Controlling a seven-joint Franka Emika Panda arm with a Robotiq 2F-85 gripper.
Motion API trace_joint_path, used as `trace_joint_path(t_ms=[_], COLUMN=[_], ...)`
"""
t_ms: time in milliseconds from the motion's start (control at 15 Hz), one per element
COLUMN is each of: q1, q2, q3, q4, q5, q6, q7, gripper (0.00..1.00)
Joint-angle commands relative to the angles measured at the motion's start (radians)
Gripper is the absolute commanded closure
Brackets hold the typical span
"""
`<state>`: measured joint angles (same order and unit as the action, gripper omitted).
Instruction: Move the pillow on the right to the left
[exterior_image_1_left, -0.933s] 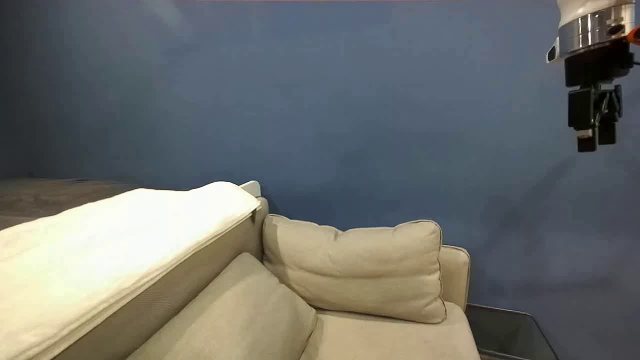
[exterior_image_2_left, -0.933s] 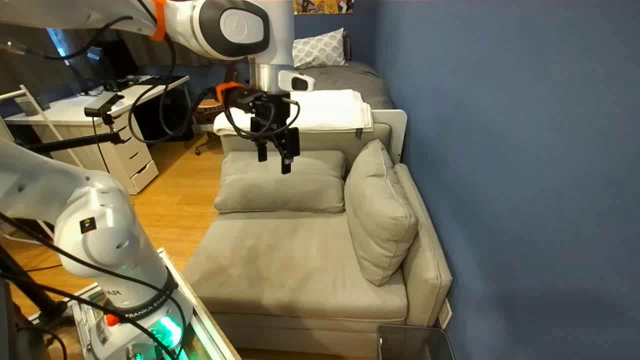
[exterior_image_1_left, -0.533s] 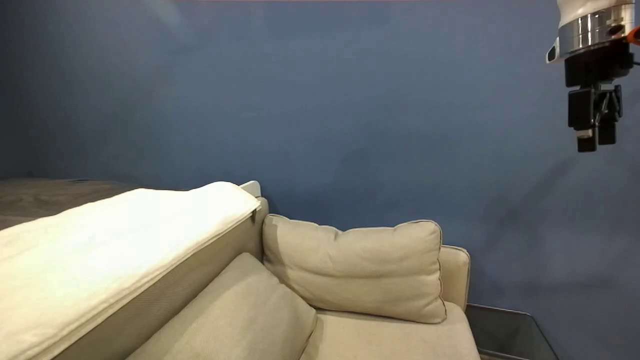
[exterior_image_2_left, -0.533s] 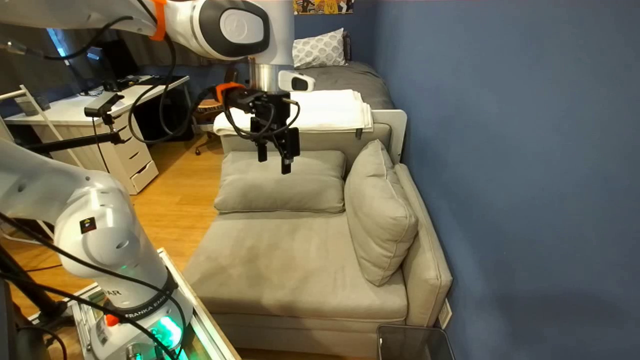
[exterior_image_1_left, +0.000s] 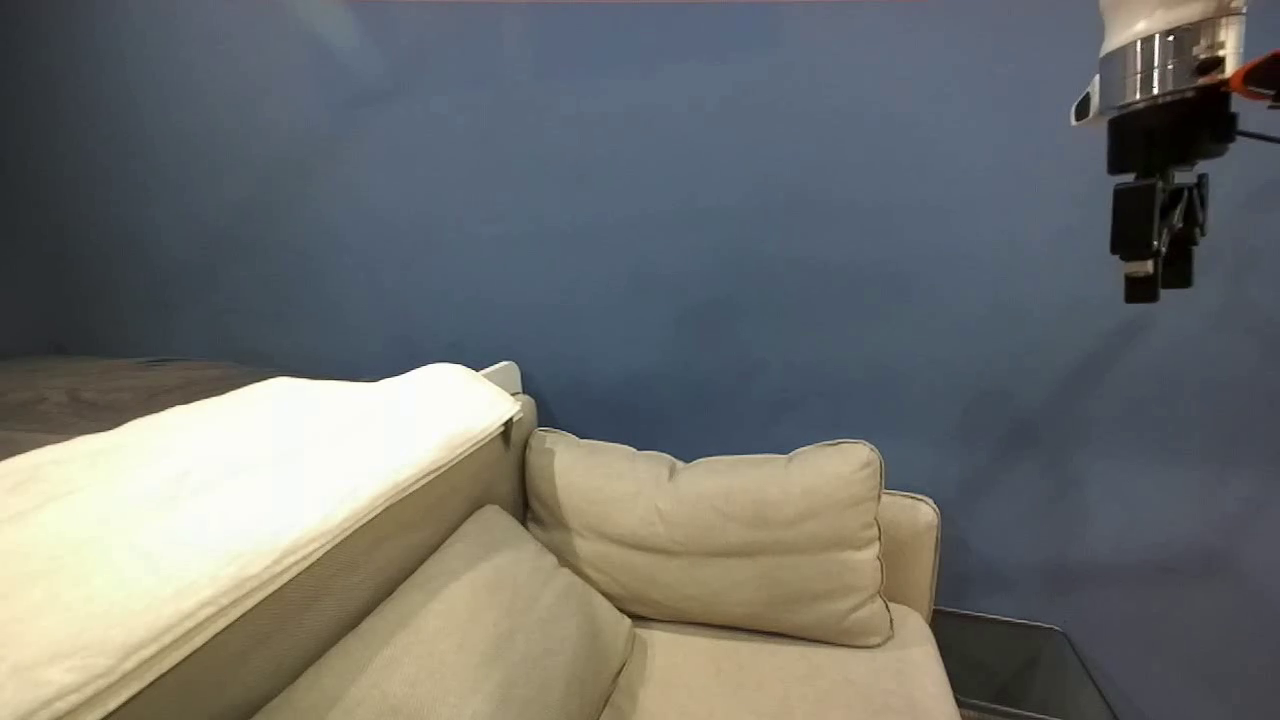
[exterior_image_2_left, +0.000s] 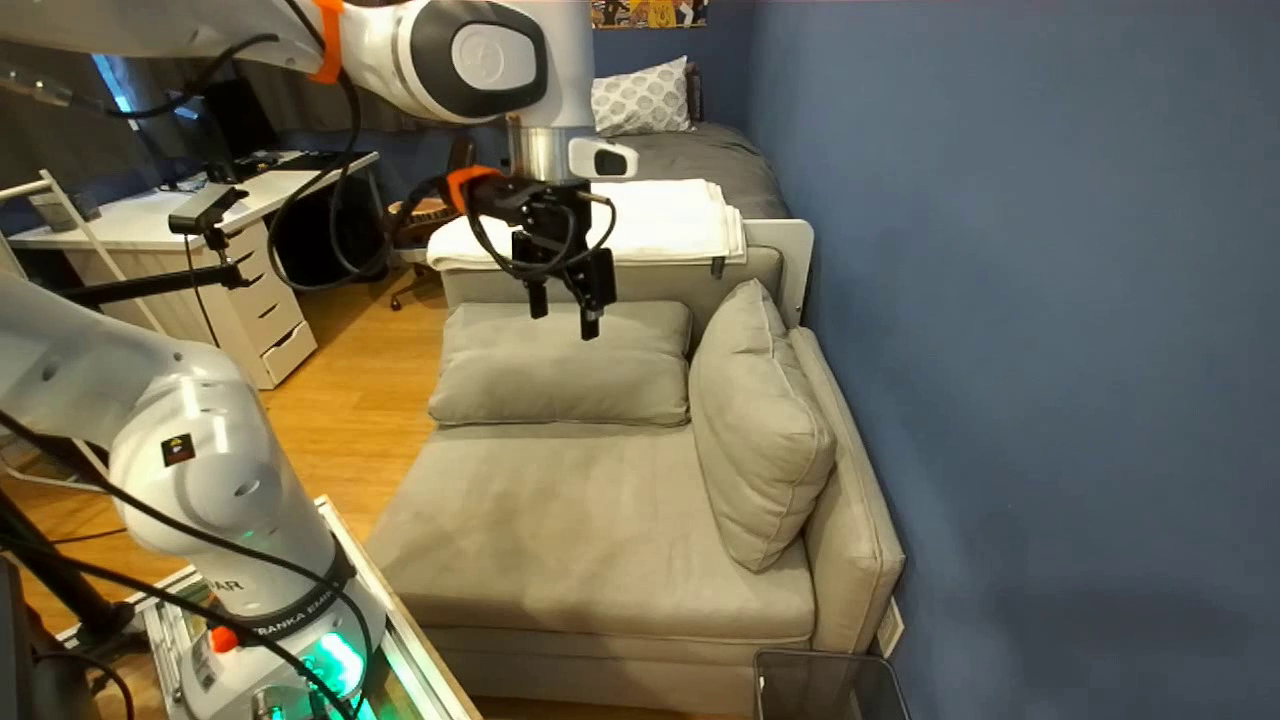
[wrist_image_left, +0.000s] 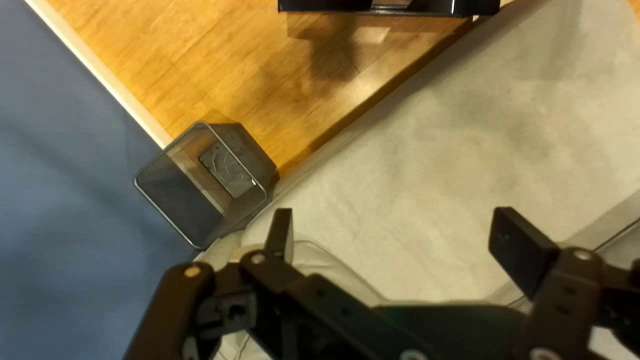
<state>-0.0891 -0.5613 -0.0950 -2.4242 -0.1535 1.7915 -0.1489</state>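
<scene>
While our Robotiq gripper (exterior_image_2_left: 565, 318) hangs above the sofa (exterior_image_2_left: 590, 530), fingers (wrist_image_left: 522, 250) spread, the plump cushion (exterior_image_2_left: 755, 430) leans against the wall-side backrest (exterior_image_2_left: 850, 510).

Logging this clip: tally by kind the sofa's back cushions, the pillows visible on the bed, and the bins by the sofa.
Beige back cushions: 2 (right-hand cushion, left-hand cushion)
Patterned bed pillow: 1
Wastebasket: 1
Total: 4
</scene>
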Motion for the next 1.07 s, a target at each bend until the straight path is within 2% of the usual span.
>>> trace_joint_path(t_ms=[0, 200, 467, 667, 1000], q1=[0.039, 0.048, 0.03, -0.003, -0.082], q2=[0.156, 0.318, 0.517, 0.654, 0.841], q3=[-0.053, -0.111, -0.137, -0.119, -0.051], q4=[0.094, 0.173, 0.282, 0.359, 0.471], q5=[0.001, 0.036, 0.11, 0.2, 0.307], q6=[0.14, 0.288, 0.406, 0.466, 0.564], q7=[-0.152, -0.308, -0.448, -0.528, -0.714], gripper=[0.0, 0.0, 0.0, 0.0, 0.0])
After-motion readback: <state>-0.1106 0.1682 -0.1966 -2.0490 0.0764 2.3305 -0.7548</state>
